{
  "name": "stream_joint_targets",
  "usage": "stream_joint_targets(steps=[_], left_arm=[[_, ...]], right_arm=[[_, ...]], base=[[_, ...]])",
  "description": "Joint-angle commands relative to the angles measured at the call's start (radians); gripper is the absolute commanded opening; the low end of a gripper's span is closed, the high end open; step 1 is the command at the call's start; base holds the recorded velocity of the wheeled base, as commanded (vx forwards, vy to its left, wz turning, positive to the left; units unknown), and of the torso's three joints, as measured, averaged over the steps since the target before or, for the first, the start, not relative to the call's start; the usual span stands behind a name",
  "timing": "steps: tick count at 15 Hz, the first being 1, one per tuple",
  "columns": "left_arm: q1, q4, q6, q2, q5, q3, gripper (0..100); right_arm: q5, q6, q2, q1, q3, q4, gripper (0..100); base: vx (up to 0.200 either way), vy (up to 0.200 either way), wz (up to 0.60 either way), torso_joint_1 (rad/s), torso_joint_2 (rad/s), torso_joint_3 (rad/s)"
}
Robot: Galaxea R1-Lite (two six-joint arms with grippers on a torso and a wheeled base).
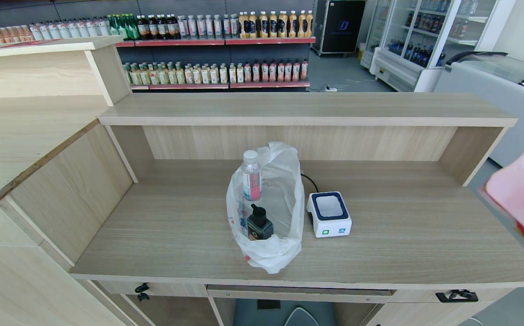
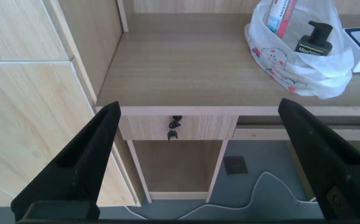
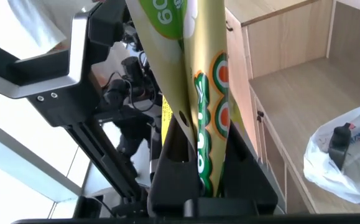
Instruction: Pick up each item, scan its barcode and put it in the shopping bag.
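The left pincer (image 2: 198, 109) hangs off the front edge of the pale wooden tabletop (image 1: 425, 235), its black fingers spread wide and empty. Mid-tabletop stands an open white translucent plastic shopping bag (image 1: 269, 253). In it are an upright clear bottle with a pink label (image 1: 251, 179) and a squat dark pump-top bottle (image 1: 259, 224). A white box scanner (image 1: 329, 213) sits just right of it. Past the tabletop's right end, the right pincer (image 3: 199, 158) clamps a flat glossy pink-and-green packet (image 1: 522, 194).

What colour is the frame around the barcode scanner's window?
Dark blue, set in the white body of the barcode scanner. The head view shows it best.
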Motion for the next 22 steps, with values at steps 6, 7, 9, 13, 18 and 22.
stream_joint_targets(steps=[6,7,9,13,18,22], left_arm=[[0.000,0.000,0.000,0.001,0.000,0.000,100],[0.000,0.000,0.000,0.001,0.000,0.000,100],[0.000,0.000,0.000,0.001,0.000,0.000,100],[0.000,0.000,0.000,0.001,0.000,0.000,100],[0.000,0.000,0.000,0.001,0.000,0.000,100],[0.000,0.000,0.000,0.001,0.000,0.000,100]], right_arm=[[0.000,-0.003,0.012,-0.052,0.010,-0.002,0],[0.000,-0.003,0.019,-0.054,0.007,-0.002,0],[0.000,-0.005,0.024,-0.054,0.004,-0.004,0],[-0.199,-0.006,0.018,-0.120,0.054,0.006,0],[-0.613,-0.508,0.069,-0.390,0.265,-0.008,0],[-0.613,-0.920,0.118,-0.632,0.346,-0.007,0]], base=[[0.000,0.000,0.00,0.000,0.00,0.000],[0.000,0.000,0.00,0.000,0.00,0.000],[0.000,0.000,0.00,0.000,0.00,0.000],[0.000,0.000,0.00,0.000,0.00,0.000],[0.000,0.000,0.00,0.000,0.00,0.000],[0.000,0.000,0.00,0.000,0.00,0.000]])
